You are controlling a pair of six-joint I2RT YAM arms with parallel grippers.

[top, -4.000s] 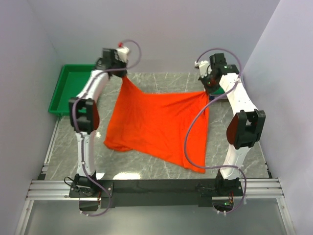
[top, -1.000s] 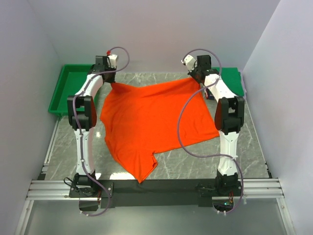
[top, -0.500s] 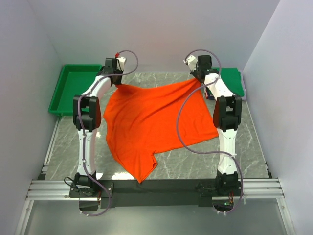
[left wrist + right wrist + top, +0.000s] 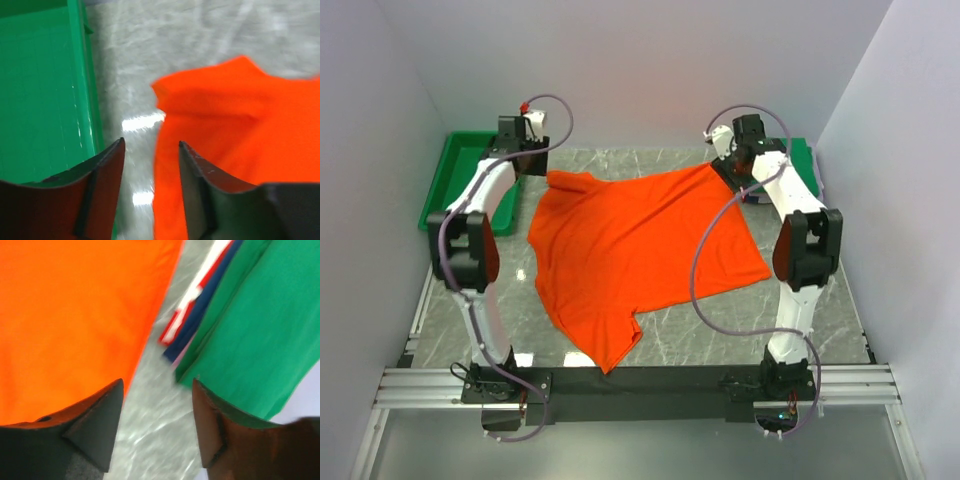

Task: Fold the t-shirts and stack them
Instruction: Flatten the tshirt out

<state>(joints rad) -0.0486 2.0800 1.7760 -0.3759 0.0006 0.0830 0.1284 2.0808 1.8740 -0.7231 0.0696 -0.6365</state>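
The bright orange-red t-shirt (image 4: pixel 635 255) lies spread out on the marble table, one sleeve pointing at the near edge. My left gripper (image 4: pixel 528 163) hovers open just off its far left corner. In the left wrist view the jaws (image 4: pixel 151 142) hold nothing, and the t-shirt's edge (image 4: pixel 240 115) lies below the right finger. My right gripper (image 4: pixel 730 165) is open at the far right corner. Its jaws (image 4: pixel 157 381) frame bare marble between the orange t-shirt (image 4: pixel 75 315) and a folded stack with a green t-shirt (image 4: pixel 260 315) on top and thin white, red and blue ones (image 4: pixel 197 305) beneath.
A rigid green plastic tray (image 4: pixel 455 185) stands at the far left, its wall (image 4: pixel 82 90) close beside my left fingers. The folded stack (image 4: pixel 804 165) sits at the far right against the wall. White walls close in the table at the back and on both sides.
Both grippers have opened and let go of the t-shirt's far corners. The left arm has swung left toward the tray and the right one slightly right. The t-shirt has settled flat.
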